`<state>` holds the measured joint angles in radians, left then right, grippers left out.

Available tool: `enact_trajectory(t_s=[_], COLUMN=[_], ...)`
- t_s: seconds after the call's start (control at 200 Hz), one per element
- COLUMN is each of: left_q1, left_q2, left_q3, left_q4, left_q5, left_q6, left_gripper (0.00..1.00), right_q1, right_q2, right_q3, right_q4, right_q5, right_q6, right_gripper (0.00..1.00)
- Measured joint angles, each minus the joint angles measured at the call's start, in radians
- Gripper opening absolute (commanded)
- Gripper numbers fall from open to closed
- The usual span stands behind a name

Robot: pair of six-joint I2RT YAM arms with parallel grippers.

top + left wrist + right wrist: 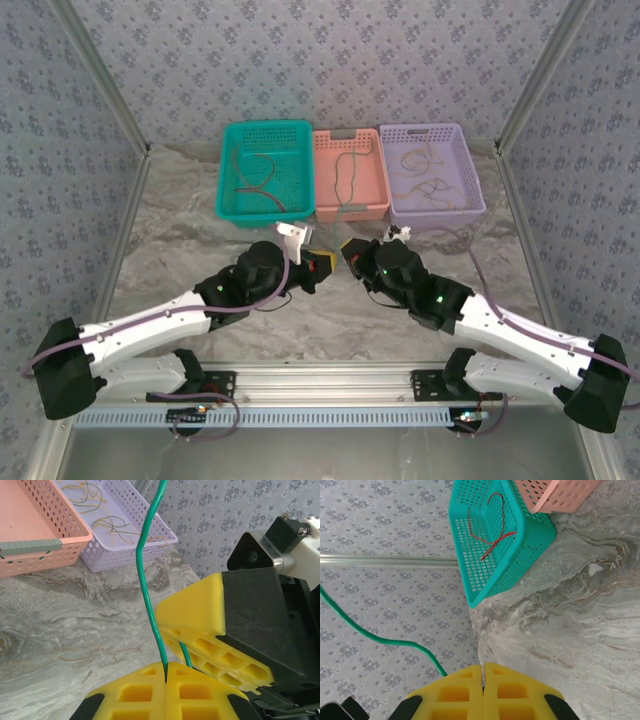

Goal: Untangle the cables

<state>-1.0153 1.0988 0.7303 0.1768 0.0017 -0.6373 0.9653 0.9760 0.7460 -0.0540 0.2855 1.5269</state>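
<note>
Tabletop (330,310): grey-beige marble veining. Walls (300,60): grey-blue, small repeating floral print. Perforated baskets: teal basket (265,214); salmon-pink basket (350,212) with grey-green handle strip (30,546); lavender basket (437,213). Green cable (145,585): plain, one shade. Red cables (492,537) against teal mesh; yellow and brown cables (107,522) against lavender. Left gripper (165,674), right gripper (483,672): yellow jaws, black housings. Arms (140,330): white links, black joints, purple-grey hoses (480,275).
</note>
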Motion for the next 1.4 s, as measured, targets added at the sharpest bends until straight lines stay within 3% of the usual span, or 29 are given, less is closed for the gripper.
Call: enact_trajectory(t_s=[0.095,0.225,0.33,0.565,0.819,0.919,0.979,0.999,1.059,1.229,1.399], left_q1=[0.0,0.006,0.036,0.091,0.15,0.166,0.167,0.167,0.167,0.178,0.195], left_q2=[0.0,-0.004,-0.019,-0.059,0.027,0.093,0.131,0.141,0.159,0.135,0.052], left_q3=[0.0,0.002,0.027,0.114,0.197,0.237,0.268,0.277,0.293,0.285,0.246], left_q4=[-0.001,-0.018,-0.066,-0.169,-0.238,-0.271,-0.288,-0.291,-0.292,-0.277,-0.226], left_q5=[-0.003,-0.003,-0.003,-0.018,-0.013,-0.002,0.002,0.004,0.005,-0.001,0.008], left_q6=[-0.001,-0.005,-0.029,-0.05,-0.035,-0.027,-0.023,-0.016,-0.014,-0.023,-0.055], left_gripper=[0.0,0.31,0.5,0.58,0.6,0.57,0.48,0.4,0.0,0.0,0.0], right_q1=[0.003,0.011,0.013,0.016,0.045,0.056,0.06,0.061,0.061,0.061,0.056], right_q2=[0.0,0.002,0.024,0.061,0.082,0.083,0.083,0.083,0.082,0.045,-0.125], right_q3=[-0.011,-0.007,0.012,0.063,0.087,0.1,0.104,0.105,0.108,0.08,-0.194], right_q4=[0.01,0.0,-0.051,-0.103,-0.118,-0.123,-0.123,-0.123,-0.129,-0.117,0.111], right_q5=[0.011,0.026,0.042,0.048,0.048,0.049,0.052,0.052,0.056,0.097,0.155], right_q6=[0.0,-0.037,-0.104,-0.203,-0.259,-0.269,-0.274,-0.276,-0.28,-0.253,-0.045], right_gripper=[0.0,0.0,0.0,0.0,0.0,0.0,0.0,0.0,0.0,0.0,0.0])
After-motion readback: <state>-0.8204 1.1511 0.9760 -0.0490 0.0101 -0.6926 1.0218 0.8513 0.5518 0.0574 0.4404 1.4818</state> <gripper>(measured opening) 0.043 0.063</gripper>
